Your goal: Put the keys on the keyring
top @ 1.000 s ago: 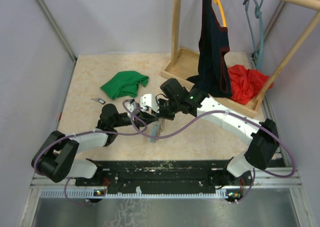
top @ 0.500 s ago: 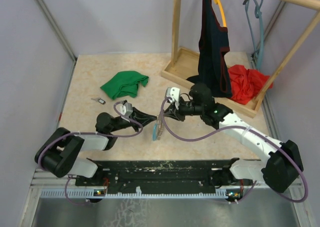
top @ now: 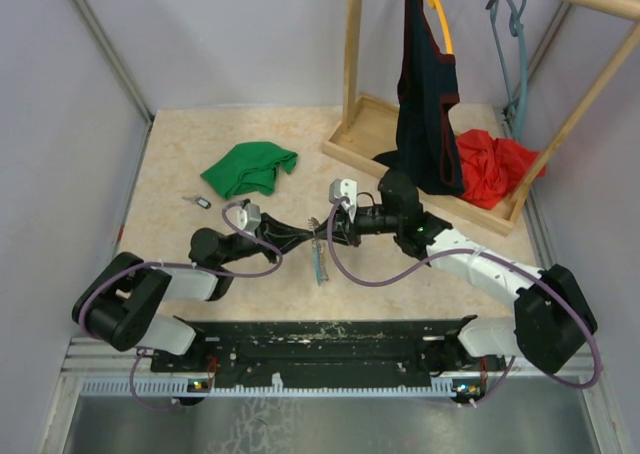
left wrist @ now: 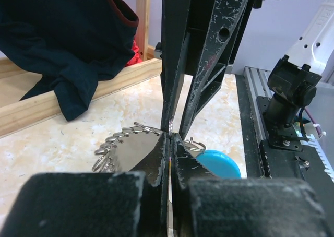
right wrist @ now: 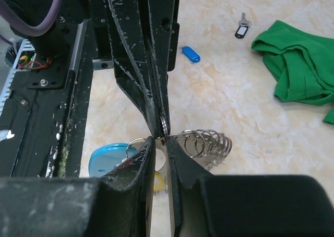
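Hold keyring [right wrist: 204, 142] pinched tight in shut left gripper [left wrist: 170, 139]; ease right gripper [right wrist: 159, 143], barely parted, grip unclear, gently along coil.

top: overhead, from behind, far | wrists: close, facing each other, both see keyring [left wrist: 117, 140]
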`<state>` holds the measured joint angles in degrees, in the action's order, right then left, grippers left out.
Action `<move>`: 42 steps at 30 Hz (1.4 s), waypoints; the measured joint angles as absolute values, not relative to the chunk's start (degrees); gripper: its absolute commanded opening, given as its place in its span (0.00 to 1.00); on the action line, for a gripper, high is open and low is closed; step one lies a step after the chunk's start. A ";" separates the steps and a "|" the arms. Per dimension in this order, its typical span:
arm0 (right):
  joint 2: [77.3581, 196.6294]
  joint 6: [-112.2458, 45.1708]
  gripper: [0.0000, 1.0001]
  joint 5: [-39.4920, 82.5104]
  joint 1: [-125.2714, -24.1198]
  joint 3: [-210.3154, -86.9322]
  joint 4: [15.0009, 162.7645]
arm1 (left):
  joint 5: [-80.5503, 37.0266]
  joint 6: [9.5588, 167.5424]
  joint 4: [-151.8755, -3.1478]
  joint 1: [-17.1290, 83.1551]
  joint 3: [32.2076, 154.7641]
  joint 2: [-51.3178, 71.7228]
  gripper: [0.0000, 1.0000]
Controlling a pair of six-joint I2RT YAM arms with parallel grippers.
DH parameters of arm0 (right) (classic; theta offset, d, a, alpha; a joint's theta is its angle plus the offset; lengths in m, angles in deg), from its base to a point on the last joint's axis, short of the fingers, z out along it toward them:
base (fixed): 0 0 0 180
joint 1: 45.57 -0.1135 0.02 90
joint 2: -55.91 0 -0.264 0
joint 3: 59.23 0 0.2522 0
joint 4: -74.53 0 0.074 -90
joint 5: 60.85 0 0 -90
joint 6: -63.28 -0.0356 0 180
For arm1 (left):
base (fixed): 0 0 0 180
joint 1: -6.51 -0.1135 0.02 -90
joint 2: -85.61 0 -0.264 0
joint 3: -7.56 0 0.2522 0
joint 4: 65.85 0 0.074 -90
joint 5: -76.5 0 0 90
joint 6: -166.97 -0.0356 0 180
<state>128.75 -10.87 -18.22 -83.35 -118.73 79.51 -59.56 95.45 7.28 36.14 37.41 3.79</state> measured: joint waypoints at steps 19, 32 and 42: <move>130.39 -7.17 0.00 -20.50 -83.22 -121.65 85.19 | -61.47 94.51 6.62 36.05 36.78 4.22 0.26; 143.99 5.77 0.00 0.27 -91.37 -151.18 126.44 | -58.69 82.31 -9.47 35.97 36.69 11.04 0.36; 145.76 7.84 0.00 8.92 -94.89 -155.53 136.95 | -58.54 79.69 -12.90 35.97 36.69 11.04 0.33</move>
<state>145.76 7.84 8.92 -94.89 -155.53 136.95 -58.54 79.69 -12.90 35.97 36.69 11.04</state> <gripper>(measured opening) 0.006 0.342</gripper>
